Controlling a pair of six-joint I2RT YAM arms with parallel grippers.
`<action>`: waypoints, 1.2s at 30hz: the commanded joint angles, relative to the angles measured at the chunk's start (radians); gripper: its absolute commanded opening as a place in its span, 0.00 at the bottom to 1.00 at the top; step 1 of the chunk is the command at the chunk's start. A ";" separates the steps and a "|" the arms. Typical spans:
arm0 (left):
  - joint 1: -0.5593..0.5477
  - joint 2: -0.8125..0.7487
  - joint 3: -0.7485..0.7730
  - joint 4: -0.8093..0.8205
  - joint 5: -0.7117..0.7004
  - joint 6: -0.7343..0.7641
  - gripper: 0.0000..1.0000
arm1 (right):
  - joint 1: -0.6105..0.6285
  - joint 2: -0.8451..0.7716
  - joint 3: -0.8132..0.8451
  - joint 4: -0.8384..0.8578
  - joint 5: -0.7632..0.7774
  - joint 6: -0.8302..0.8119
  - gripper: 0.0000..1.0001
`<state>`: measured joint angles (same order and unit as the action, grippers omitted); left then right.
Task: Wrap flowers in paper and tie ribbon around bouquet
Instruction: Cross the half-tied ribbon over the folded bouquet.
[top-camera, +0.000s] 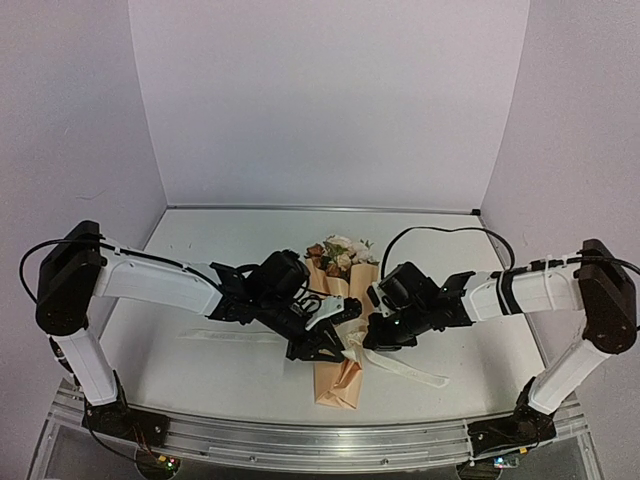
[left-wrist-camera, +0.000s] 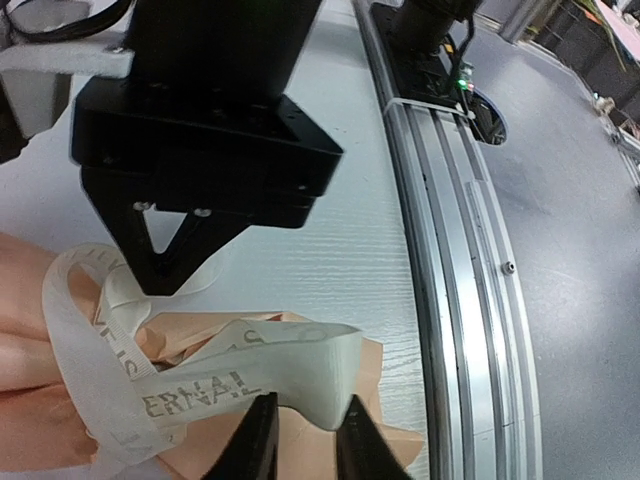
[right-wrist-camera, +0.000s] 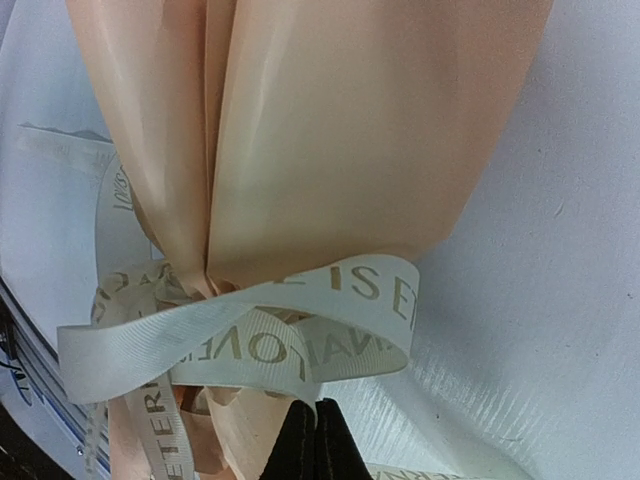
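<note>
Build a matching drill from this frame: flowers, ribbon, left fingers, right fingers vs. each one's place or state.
1 flowers
2 ribbon
3 left fingers
4 right fingers

A pressed together
B poking out of the paper's far end
C slightly apart, a ribbon fold between them
D looped round the paper's pinched waist

Pairs: 1-B, 2-D, 3-C, 4-A

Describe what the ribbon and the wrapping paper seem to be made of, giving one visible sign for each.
The ribbon: probably woven fabric, slightly glossy; fine ribbing shows, and it loops softly. The paper: smooth peach sheet, likely paper with a sheen; it holds folds.
</note>
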<state>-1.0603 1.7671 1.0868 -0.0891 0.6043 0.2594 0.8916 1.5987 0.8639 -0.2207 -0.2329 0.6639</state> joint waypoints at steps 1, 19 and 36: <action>0.000 -0.012 0.047 0.003 -0.065 -0.017 0.35 | -0.005 0.009 0.032 0.021 0.013 0.012 0.00; -0.002 -0.096 0.035 -0.102 -0.138 -0.014 0.58 | -0.008 0.023 0.045 0.022 -0.007 -0.009 0.00; -0.001 -0.178 0.002 -0.176 -0.236 -0.021 0.59 | -0.008 0.022 0.051 0.022 -0.024 -0.012 0.00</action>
<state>-1.0603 1.6238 1.0843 -0.2634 0.4144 0.2374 0.8860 1.6196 0.8810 -0.2134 -0.2531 0.6617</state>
